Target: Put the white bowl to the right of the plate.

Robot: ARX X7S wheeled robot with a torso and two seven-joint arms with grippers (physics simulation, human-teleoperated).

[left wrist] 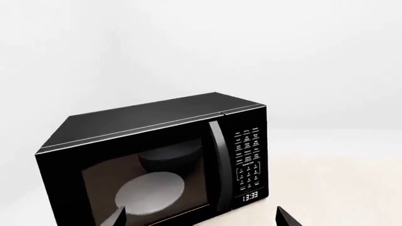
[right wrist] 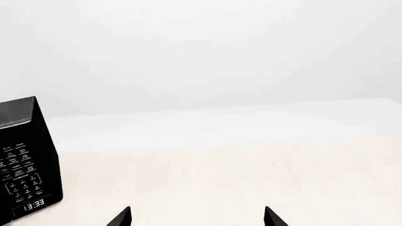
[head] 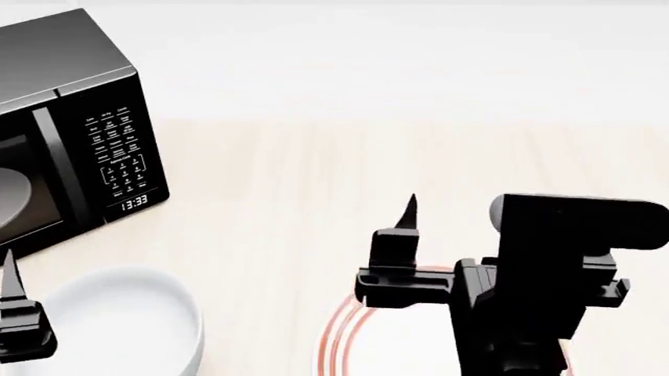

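Observation:
The white bowl sits on the table at the lower left of the head view, in front of the microwave. The plate with red rings lies to its right, mostly hidden under my right arm. My left gripper is open and empty; one of its fingers stands at the bowl's left rim. My right gripper is open and empty above the plate; one finger shows in the head view. Neither wrist view shows the bowl or the plate.
A black microwave stands at the back left, door shut, with a greyish glass disc inside; it also shows in the right wrist view. The light wooden table stretches behind the plate and to the right.

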